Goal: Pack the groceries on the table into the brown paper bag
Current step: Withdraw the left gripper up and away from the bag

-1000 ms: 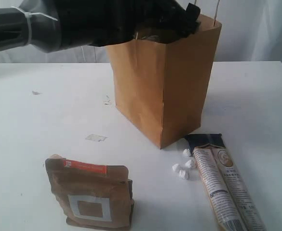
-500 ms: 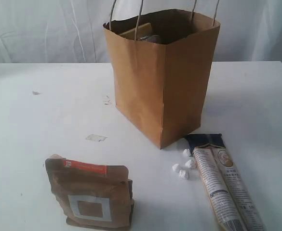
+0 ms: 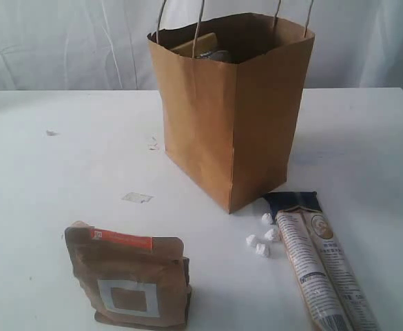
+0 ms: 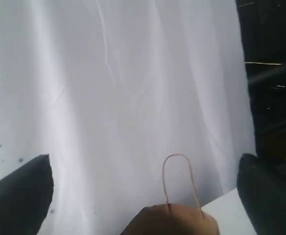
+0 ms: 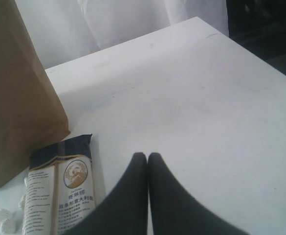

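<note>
The table [image 3: 63, 158] was a broad white surface with a few dark specks. The brown paper bag [image 3: 215, 124] stood upright towards its back, mouth open, with some goods showing just inside the rim.

Two groceries were outstanding. The long beige printed packet [image 3: 322, 272] lay flat in front of the bag on the right, its dark end near the bag's base. It appeared to be soft film, likely to sag and slip; a hold across its narrow width at mid-length is advised. The brown pouch with orange strip [image 3: 129, 283] stood upright at the front left, well apart from the bag. It looked light and fairly stiff, best pinched across its thin top edge.

The left gripper [image 4: 145, 159] had its jaws spread wide, empty, with the bag's handle beyond. The right gripper [image 5: 147, 156] had its jaws pressed together, holding nothing, above bare table beside the packet.

Small white lumps [image 3: 260, 245] lay beside the packet.
</note>
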You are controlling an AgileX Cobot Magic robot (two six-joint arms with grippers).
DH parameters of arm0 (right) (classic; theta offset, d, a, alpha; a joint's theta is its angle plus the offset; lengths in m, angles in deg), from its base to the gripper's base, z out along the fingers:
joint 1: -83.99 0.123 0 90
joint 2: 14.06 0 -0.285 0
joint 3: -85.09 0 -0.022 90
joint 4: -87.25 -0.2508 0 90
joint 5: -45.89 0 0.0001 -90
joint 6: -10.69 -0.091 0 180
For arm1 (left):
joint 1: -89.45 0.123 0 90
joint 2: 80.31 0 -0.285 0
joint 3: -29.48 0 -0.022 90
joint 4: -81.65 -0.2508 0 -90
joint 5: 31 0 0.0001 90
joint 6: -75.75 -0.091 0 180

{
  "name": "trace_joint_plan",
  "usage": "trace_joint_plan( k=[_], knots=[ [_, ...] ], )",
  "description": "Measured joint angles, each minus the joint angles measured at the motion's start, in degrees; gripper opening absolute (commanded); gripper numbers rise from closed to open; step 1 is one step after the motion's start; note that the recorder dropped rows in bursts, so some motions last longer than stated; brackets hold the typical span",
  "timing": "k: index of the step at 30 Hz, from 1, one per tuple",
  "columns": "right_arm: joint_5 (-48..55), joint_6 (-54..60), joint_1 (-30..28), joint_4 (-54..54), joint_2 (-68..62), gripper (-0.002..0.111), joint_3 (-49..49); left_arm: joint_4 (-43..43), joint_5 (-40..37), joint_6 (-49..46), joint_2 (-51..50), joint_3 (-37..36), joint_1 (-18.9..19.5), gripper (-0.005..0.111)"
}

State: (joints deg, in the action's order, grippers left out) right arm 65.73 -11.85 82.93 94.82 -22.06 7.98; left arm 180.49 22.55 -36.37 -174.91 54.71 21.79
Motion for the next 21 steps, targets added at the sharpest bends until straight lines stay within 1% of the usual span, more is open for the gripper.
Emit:
trace_joint_plan(
  k=[2,5,6,9,11,14,17,21],
  knots=[
    [0.0,0.0,0.0,0.0,0.0,0.0,0.0,-0.17,5.35,0.0,0.86,0.0,-0.71,0.105],
    [0.0,0.0,0.0,0.0,0.0,0.0,0.0,-5.33,12.75,0.0,1.46,0.0,-0.73,0.105],
    [0.0,0.0,0.0,0.0,0.0,0.0,0.0,-7.86,14.02,0.0,1.92,0.0,-0.12,0.105],
    [0.0,0.0,0.0,0.0,0.0,0.0,0.0,-11.82,15.11,0.0,3.44,0.0,2.11,0.105],
    [0.0,0.0,0.0,0.0,0.0,0.0,0.0,-13.61,15.11,0.0,4.58,-0.24,5.23,0.105],
    [0.0,0.0,0.0,0.0,0.0,0.0,0.0,-15.51,15.23,0.0,6.08,-2.13,12.36,0.105],
    [0.0,0.0,0.0,0.0,0.0,0.0,0.0,-15.92,15.36,0.0,6.91,-5.56,22.13,0.105],
    [0.0,0.0,0.0,0.0,0.0,0.0,0.0,-12.34,15.36,0.0,7.01,-12.92,37.57,0.105]
  ],
)
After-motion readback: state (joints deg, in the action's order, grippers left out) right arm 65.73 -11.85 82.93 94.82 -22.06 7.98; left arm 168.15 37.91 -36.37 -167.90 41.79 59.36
